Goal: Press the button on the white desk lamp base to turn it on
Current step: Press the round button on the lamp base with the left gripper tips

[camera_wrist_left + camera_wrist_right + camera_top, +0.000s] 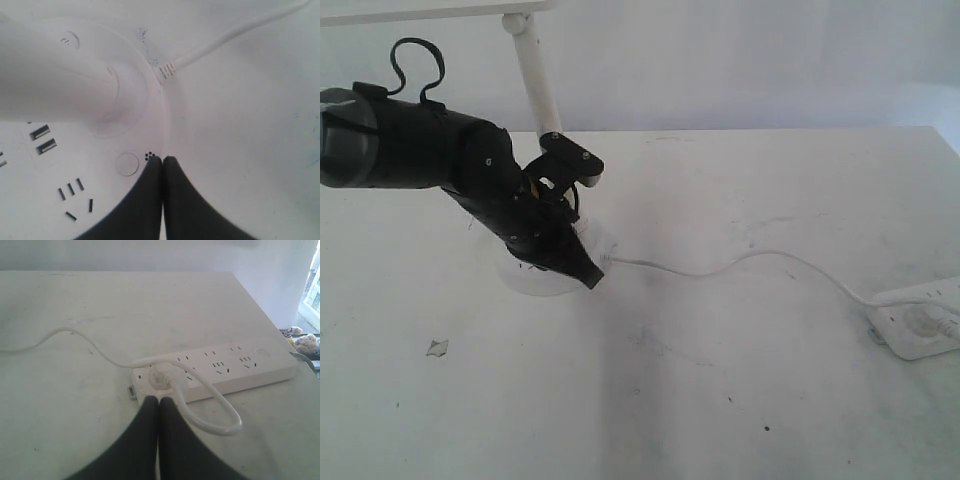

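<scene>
The white desk lamp base (pixel 532 280) lies at the left of the table, mostly hidden under my left arm; its slanted stem (pixel 538 80) rises behind. In the left wrist view the base (pixel 100 165) fills the left half of the frame, with dark slots and the stem's foot. The button (pixel 126 164) is a faint circle near the rim. My left gripper (pixel 162 159) is shut and empty, tips at the base's rim beside a cluster of tiny holes, just right of the button. Its tip (pixel 593 281) shows in the exterior view. My right gripper (pixel 159 400) is shut and empty near the power strip.
A thin white cord (pixel 720 268) runs from the base to a rectangular white power strip (pixel 920 318) at the right table edge. In the right wrist view the strip (pixel 220 371) holds a plug (pixel 159 376) with a looped cable. A small scrap (pixel 437 348) lies front left.
</scene>
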Robot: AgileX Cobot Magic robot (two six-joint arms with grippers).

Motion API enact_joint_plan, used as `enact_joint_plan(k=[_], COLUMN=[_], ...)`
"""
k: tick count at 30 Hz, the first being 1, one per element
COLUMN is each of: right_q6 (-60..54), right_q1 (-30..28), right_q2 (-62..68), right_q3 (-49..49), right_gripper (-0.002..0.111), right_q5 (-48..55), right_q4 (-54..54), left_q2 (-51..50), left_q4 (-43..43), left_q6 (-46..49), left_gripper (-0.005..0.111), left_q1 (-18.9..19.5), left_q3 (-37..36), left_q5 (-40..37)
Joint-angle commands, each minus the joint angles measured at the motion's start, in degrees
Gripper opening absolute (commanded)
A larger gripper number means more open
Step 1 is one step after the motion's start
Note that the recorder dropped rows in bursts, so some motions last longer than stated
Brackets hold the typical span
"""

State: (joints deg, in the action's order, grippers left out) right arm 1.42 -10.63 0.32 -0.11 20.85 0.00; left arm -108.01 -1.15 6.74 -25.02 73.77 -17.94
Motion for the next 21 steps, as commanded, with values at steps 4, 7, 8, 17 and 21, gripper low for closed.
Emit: enact_joint_plan(k=[4, 7, 8, 17, 21], right_q6=[0.1, 0.1, 0.1, 0.1, 0.1], right_q1=[0.3, 0.3, 0.3, 0.3, 0.3], right_q2=[-0.3, -0.3, -0.3, -0.3, -0.3], right_q3=[0.1, 0.1, 0.1, 0.1, 0.1], right_gripper=[0.0, 0.0, 0.0, 0.0, 0.0], right_q5=[-0.8, -0.8, -0.8, -0.8, -0.8], right_q4=[0.0, 0.0, 0.0, 0.0, 0.0], left_q2=[-1.2, -1.2, -1.2, -1.2, -1.3], left_q4=[-1.5, -3.3, -4.3, -16.9, -16.9], left_q6=[-0.7, -1.4, -2.0, -14.1, -15.0], left_gripper=[0.0, 0.0, 0.0, 0.0, 0.0], left_q1=[-0.2, -0.2, -0.2, -0.2, -0.2], left_q3=[0.3, 0.3, 0.3, 0.3, 0.3], left_q5=[0.3, 0.4, 0.4, 0.6, 1.8])
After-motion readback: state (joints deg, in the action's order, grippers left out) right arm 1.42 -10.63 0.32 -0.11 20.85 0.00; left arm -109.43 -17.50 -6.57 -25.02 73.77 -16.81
